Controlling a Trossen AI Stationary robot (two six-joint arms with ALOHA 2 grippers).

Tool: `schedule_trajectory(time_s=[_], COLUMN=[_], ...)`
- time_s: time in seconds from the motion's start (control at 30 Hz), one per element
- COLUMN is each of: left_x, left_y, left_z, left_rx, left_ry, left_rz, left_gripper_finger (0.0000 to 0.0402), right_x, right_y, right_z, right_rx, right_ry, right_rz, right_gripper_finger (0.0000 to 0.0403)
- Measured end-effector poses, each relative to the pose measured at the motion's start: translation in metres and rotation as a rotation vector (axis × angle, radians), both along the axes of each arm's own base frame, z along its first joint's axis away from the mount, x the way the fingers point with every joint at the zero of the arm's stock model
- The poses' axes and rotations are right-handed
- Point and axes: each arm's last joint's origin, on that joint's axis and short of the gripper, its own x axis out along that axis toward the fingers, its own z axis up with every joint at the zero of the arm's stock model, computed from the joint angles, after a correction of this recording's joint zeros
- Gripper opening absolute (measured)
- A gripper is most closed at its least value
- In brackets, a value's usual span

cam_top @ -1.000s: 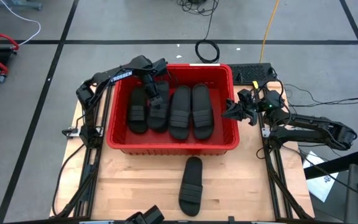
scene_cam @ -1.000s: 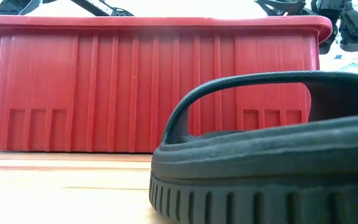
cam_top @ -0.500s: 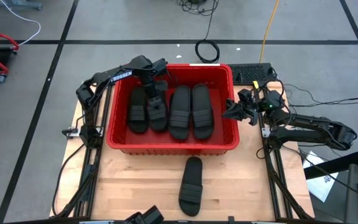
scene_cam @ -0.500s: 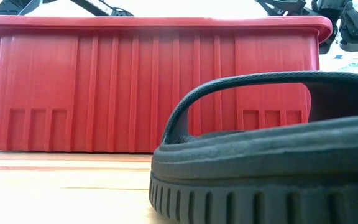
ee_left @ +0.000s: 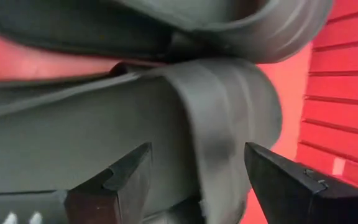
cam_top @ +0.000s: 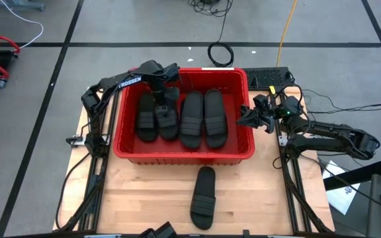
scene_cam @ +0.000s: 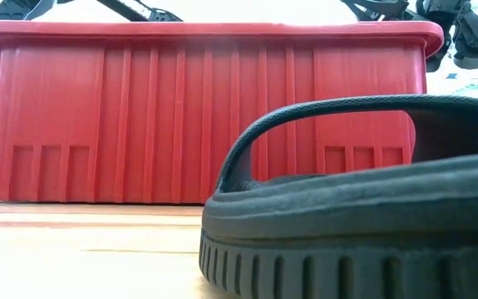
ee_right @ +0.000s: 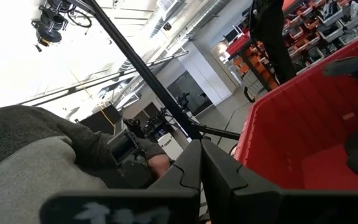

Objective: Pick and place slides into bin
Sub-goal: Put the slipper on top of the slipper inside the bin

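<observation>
Four slides (cam_top: 180, 116) inside bin (cam_top: 183, 155), fifth slide (cam_top: 203, 197) lower centre on table (cam_top: 137, 198). Left gripper (cam_top: 166, 98) wide over one; right gripper (cam_top: 245, 118) closed, empty, right of bin.

The bin (scene_cam: 206, 116) wall hides the slides inside it.

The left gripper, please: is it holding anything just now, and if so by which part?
Nothing is held. The left gripper is open inside the bin, its fingers apart on either side of a slide's strap, not clamped on it.
</observation>
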Motion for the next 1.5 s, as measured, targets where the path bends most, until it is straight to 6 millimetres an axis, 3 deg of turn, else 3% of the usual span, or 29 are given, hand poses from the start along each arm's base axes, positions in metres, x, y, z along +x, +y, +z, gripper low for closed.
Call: schedule_trajectory(time_s=[0.33, 0.43, 0.7, 1.1, 1.5], left_x=[0.010, 0.011, 0.011, 0.013, 0.009], left_y=[-0.012, -0.014, -0.013, -0.010, -0.002], left_z=[0.001, 0.001, 0.001, 0.001, 0.000], left_rx=[-0.031, -0.051, 0.000, 0.036, 0.100], left_ry=[-0.028, -0.041, -0.048, -0.046, 0.037], left_rz=[-0.021, -0.021, -0.086, -0.036, 0.081], left_gripper_finger=[0.0227, 0.0184, 0.0013, 0.0009, 0.0133], right_x=[0.000, 0.000, 0.000, 0.000, 0.000], right_y=[0.000, 0.000, 0.000, 0.000, 0.000], right_z=[0.000, 0.000, 0.000, 0.000, 0.000], right_rx=[-0.001, -0.001, 0.000, -0.001, -0.013], right_ry=[-0.001, -0.001, 0.000, 0.000, -0.004], right_rz=[-0.002, -0.003, -0.004, -0.002, -0.001], right_gripper_finger=[0.0000, 0.0000, 0.0000, 0.0000, 0.0000])
